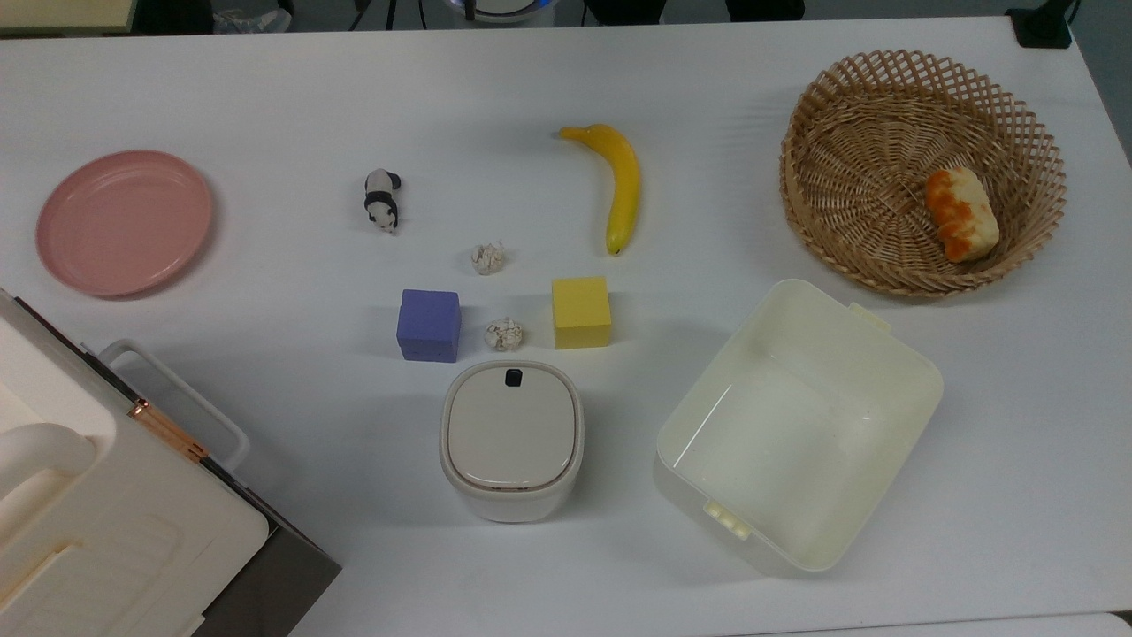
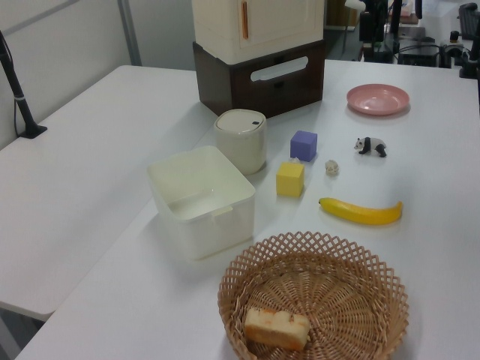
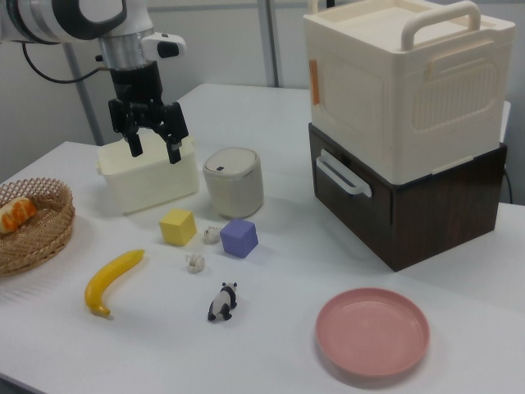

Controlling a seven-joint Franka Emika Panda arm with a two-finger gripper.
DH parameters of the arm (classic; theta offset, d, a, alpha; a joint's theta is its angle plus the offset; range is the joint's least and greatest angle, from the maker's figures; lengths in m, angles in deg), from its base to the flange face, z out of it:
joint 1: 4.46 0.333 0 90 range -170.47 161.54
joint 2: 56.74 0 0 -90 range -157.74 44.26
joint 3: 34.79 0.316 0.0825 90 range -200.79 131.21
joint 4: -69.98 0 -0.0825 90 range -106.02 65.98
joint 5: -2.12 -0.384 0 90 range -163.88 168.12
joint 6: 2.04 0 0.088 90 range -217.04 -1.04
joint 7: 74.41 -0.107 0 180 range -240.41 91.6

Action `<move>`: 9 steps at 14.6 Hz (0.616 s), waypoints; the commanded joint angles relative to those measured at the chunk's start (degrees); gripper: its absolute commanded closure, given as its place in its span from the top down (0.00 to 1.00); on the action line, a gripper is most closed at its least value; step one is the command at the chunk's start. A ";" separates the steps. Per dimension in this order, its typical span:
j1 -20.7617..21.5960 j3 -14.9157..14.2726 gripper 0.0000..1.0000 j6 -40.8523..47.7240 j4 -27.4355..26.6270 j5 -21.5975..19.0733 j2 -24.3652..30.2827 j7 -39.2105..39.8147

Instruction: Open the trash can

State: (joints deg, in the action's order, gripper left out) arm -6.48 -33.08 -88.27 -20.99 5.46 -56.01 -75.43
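Note:
The trash can (image 1: 511,440) is a small white rounded-square bin with a flat beige-grey lid lying shut and a dark button (image 1: 512,378) near its far edge. It stands in the middle of the table, also seen as the trash can (image 2: 241,139) and the trash can (image 3: 233,181). In the right view my gripper (image 3: 153,147) hangs open high in the air, up and to the right view's left of the bin, in front of the cream tub, holding nothing.
A cream lidless tub (image 1: 902,358) stands beside the bin. A purple block (image 1: 429,325), a yellow block (image 1: 581,312), two paper balls (image 1: 504,333), a panda toy (image 1: 382,199) and a banana (image 1: 622,184) lie nearby. A wicker basket (image 1: 831,106), a pink plate (image 1: 123,221) and a big white case (image 1: 106,522) stand further out.

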 commanded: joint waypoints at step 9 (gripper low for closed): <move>0.17 -0.04 1.00 0.36 -0.26 -0.52 -0.02 0.76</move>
State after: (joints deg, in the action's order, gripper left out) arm -6.48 -33.08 -88.27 -20.99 5.46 -56.10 -75.43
